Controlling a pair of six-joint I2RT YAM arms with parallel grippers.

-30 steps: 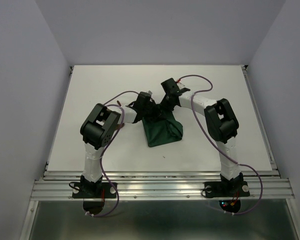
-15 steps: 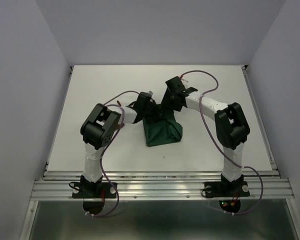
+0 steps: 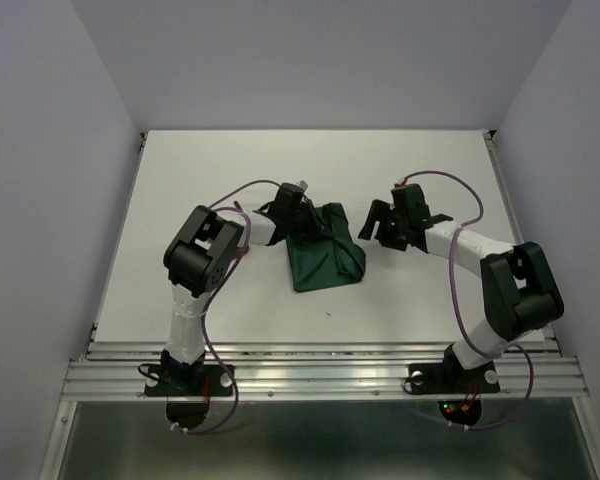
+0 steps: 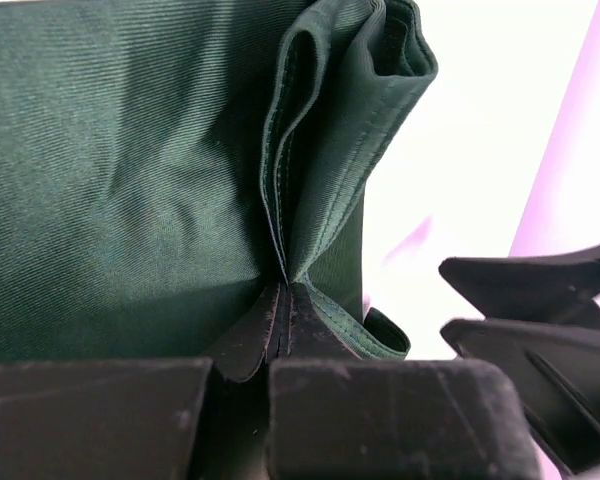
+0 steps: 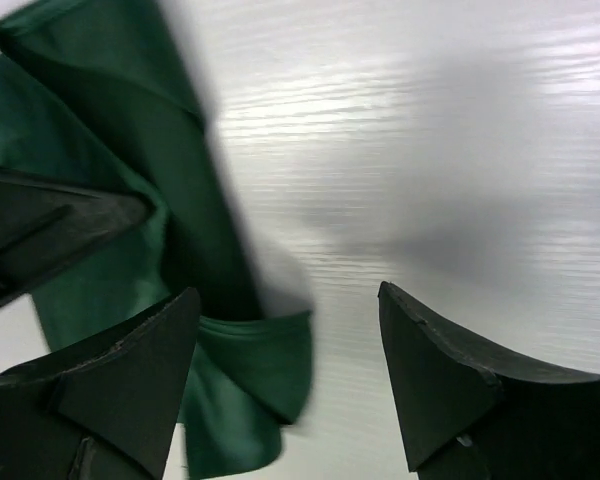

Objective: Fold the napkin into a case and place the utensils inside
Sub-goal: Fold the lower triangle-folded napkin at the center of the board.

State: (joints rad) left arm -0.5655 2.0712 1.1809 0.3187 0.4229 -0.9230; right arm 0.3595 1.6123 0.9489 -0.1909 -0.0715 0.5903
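The dark green napkin (image 3: 326, 262) lies folded in the middle of the table, its layered edges standing up in the left wrist view (image 4: 320, 150). My left gripper (image 3: 308, 226) is shut on the napkin's folded layers, the cloth pinched between its fingertips (image 4: 285, 300). To the napkin's right my right gripper (image 3: 372, 224) stands open and apart from it, nothing between its fingers (image 5: 285, 295); the napkin (image 5: 110, 220) lies left of them. The utensils are partly in view by my left arm.
The white table (image 3: 450, 180) extends round the napkin. My right gripper's dark fingers (image 4: 540, 300) show at the right of the left wrist view. Grey walls enclose the table on three sides.
My right gripper has opened, let go of the napkin's far edge and swung away to the right. The left gripper has kept its grip in place.
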